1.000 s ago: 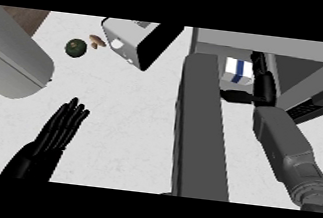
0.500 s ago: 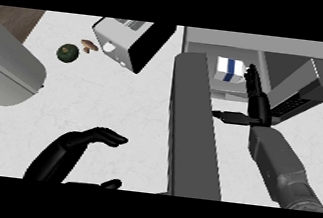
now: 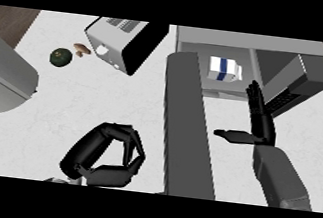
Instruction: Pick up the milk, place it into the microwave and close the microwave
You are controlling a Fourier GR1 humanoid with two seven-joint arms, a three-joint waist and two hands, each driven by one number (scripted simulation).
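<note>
The milk (image 3: pixel 222 68), a white carton with a blue band, stands inside the open microwave (image 3: pixel 275 48) at the upper right. The microwave's grey door (image 3: pixel 188 129) swings out toward me, edge-on down the middle of the view. My right hand (image 3: pixel 258 123) is open just outside the cavity, fingers straight and pointing toward the carton but apart from it, thumb out to the left. My left hand (image 3: pixel 107 157) is at the lower left of the door, fingers curled with nothing in them.
A toaster (image 3: pixel 123 44) stands at the upper middle of the white counter (image 3: pixel 84 97). A dark green round item (image 3: pixel 60 57) and a small brown item (image 3: pixel 81 48) lie left of it. A large grey rounded object (image 3: pixel 1 75) fills the left edge.
My right hand has let go of the milk and drawn back out of the microwave. My left hand went from flat and open to curled, moving closer to the door.
</note>
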